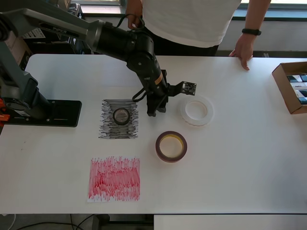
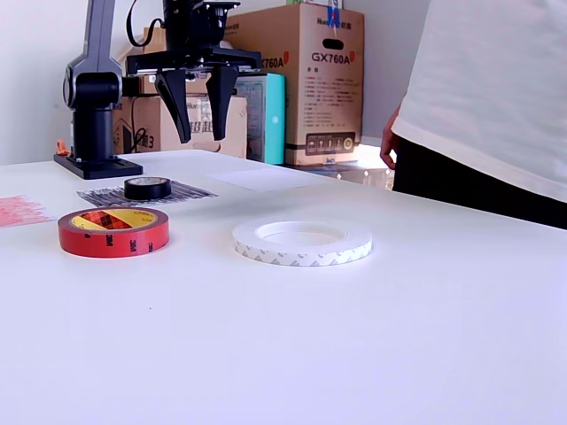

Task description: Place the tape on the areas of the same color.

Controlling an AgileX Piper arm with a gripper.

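Tape rolls are lying below the gripper (image 2: 198, 111), which is hanging empty with jaws apart: black roll (image 1: 121, 115) sitting matched on the black patch (image 1: 108, 129) at its nine o'clock, white roll (image 1: 197, 110) at three, red roll (image 1: 171, 146) at five, off the red patch (image 1: 114, 178).

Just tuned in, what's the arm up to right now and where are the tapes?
The end effector hangs open and empty above the table. The black tape already sits on the black patch. The red tape and the white tape lie on bare table, and the red patch has nothing on it. A person stands at the far edge.
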